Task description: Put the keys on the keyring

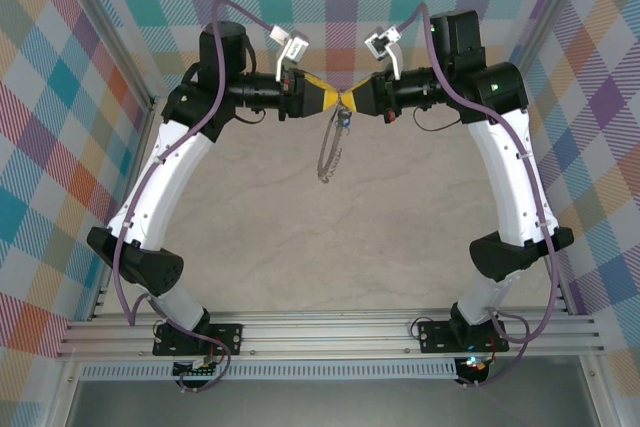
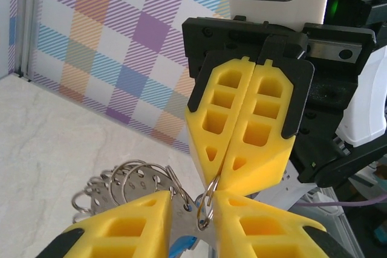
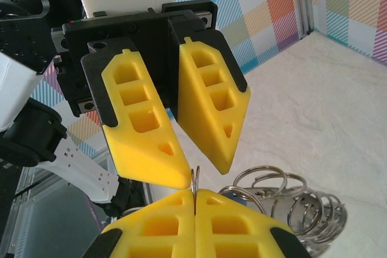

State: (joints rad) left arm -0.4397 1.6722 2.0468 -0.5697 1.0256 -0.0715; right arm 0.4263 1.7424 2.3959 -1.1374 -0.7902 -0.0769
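The pale bench (image 1: 400,247) lies well below the keyring (image 3: 311,209), which hangs in the air with its fringe of small loops bunched to one side; the right end effector (image 3: 195,196) is clenched on the keyring's thin wire, fingers pressed flat together; the left end effector (image 2: 192,203) meets it tip to tip at the keyring, jaws a little apart; the blue-headed key (image 2: 181,248) hangs below that gap on the keyring.

One keyring (image 2: 208,197) with many small loops (image 3: 302,209), one blue-headed key (image 2: 181,248), and two grippers: left gripper (image 2: 193,216), right gripper (image 3: 195,194).
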